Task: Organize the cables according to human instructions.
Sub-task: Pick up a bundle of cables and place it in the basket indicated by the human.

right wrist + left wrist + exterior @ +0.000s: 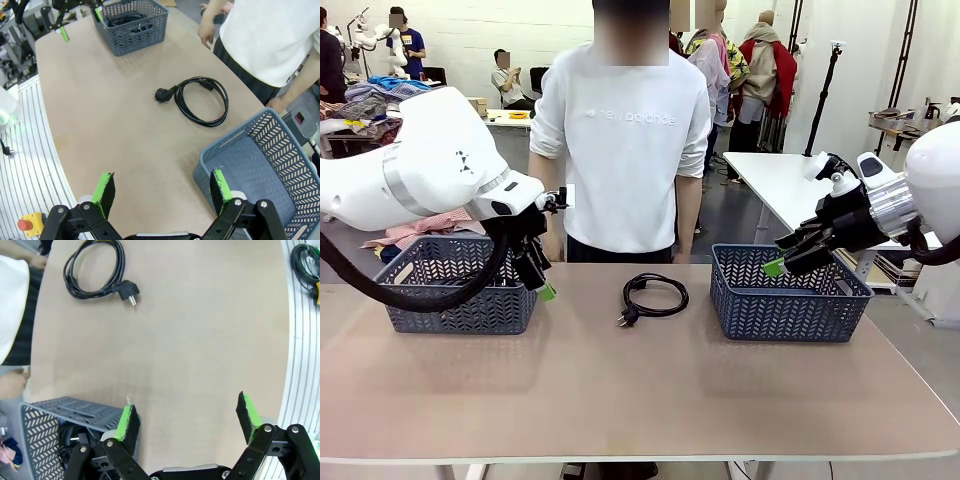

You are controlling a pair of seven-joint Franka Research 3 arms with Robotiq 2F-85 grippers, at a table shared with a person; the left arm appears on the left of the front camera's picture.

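One cable point(655, 295) lies coiled on the table's middle, its plug pointing toward me; it also shows in the left wrist view point(95, 267) and the right wrist view point(200, 100). More black cables point(125, 19) lie inside the left basket point(450, 290), and I glimpse them through its wall point(70, 437). My left gripper point(540, 275) hangs open beside that basket's right end, holding nothing point(187, 415). Above the near left rim of the right basket point(785, 295), my right gripper point(782, 255) hovers open and empty point(162, 187).
A person in a white shirt point(625, 140) stands at the table's far edge, hands point(205, 35) down at the sides. The right basket point(260, 155) looks empty inside. A red stop button point(25, 225) sits off the table's near side.
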